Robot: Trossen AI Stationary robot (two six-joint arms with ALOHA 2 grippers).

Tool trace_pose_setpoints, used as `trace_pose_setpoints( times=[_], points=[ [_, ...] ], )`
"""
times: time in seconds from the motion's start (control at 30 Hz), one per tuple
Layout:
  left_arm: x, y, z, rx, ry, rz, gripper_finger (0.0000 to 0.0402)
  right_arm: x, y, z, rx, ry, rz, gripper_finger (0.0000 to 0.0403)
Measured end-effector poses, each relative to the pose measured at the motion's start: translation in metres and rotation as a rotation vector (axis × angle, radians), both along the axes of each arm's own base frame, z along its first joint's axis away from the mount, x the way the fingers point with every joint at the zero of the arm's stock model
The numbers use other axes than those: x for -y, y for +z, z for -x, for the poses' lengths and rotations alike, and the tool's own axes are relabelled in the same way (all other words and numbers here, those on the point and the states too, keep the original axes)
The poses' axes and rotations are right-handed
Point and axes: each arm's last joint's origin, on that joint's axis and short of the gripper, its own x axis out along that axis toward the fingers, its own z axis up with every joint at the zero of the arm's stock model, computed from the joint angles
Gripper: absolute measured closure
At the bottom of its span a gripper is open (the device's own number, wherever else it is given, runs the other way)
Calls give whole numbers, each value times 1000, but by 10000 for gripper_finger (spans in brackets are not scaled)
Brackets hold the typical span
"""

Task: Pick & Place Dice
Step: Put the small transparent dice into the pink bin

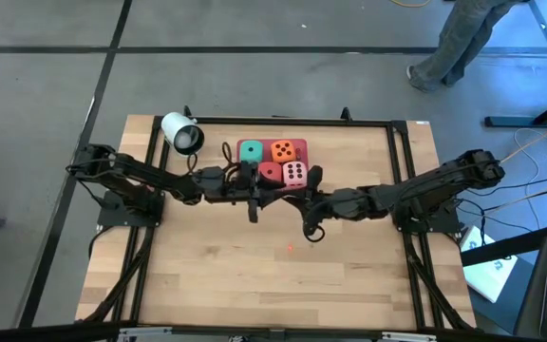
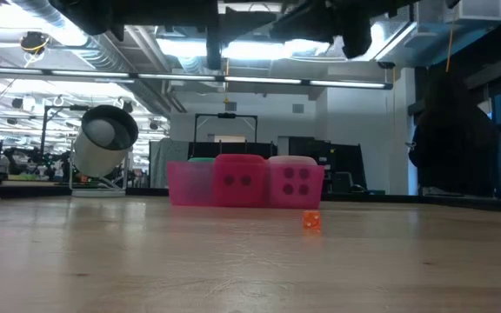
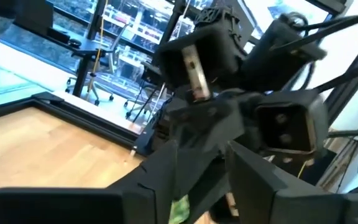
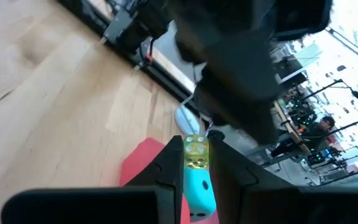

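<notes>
Right claw [image 4: 194, 149] is clamped narrow on a small yellow die [image 4: 196, 151], with a cyan die [image 4: 199, 186] in the tray behind it. It's beside the four big dice [image 1: 272, 161] at the far side of the desk [image 1: 254, 285]. Left claw [image 3: 202, 155] is next to them; it's partly open. Looks like the handover step: line up with the left claw and let it grip before you release.

A red die [image 2: 240, 181] and a pink die [image 2: 295, 182] sit mid-frame on the wooden table [image 2: 146, 261] (a tiny orange cube [image 2: 311, 221] lies just in front).
</notes>
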Motion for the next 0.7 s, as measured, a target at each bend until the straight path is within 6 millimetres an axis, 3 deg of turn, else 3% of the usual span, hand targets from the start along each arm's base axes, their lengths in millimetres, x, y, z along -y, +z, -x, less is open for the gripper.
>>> trace_pose_setpoints(
  times=[0.17,0.33,0.7],
  points=[
    [-3,-1,0,-13,5,10,235,-6,13,-2,18,2,35,346],
    [-3,-2,0,-18,1,26,211,-2,13,-3,-2,-29,57,346],
    [-3,-3,-1,-28,-22,42,207,1,14,-3,-8,-51,88,346]
  ],
)
